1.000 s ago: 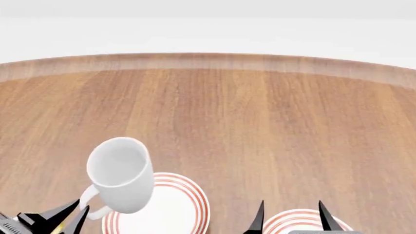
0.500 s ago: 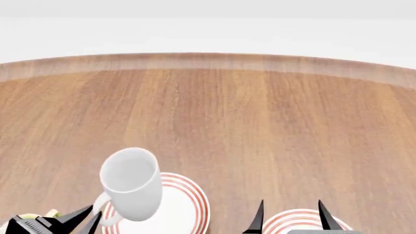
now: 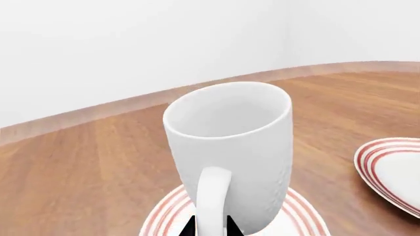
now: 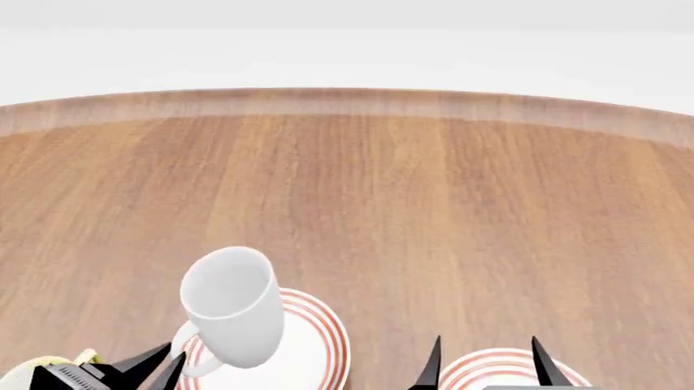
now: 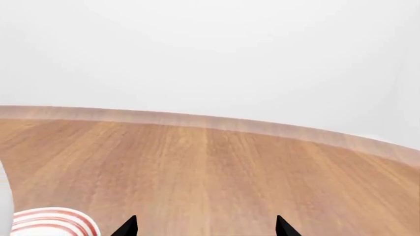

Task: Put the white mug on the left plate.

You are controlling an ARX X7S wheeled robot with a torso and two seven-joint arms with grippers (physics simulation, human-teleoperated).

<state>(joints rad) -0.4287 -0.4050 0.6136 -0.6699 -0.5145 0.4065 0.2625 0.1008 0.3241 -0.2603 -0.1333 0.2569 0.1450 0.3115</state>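
Mug, plain glossy white, tall, tapered (image 3: 229, 147), loop handle pinched in left claw (image 3: 211, 227), body just ahead of fingertips, hanging tilted over round white red-ringed left plate (image 4: 314, 345). Rigid, slick glaze, prob. fragile; handle grip lets it swing. Right claw (image 4: 485, 361) spread, empty.

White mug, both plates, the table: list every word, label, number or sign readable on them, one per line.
None can be read in any view.
white mug: plain white, no print.
left plate: only red rings at the rim.
right plate: the same red rings, no lettering.
table: bare wood grain.
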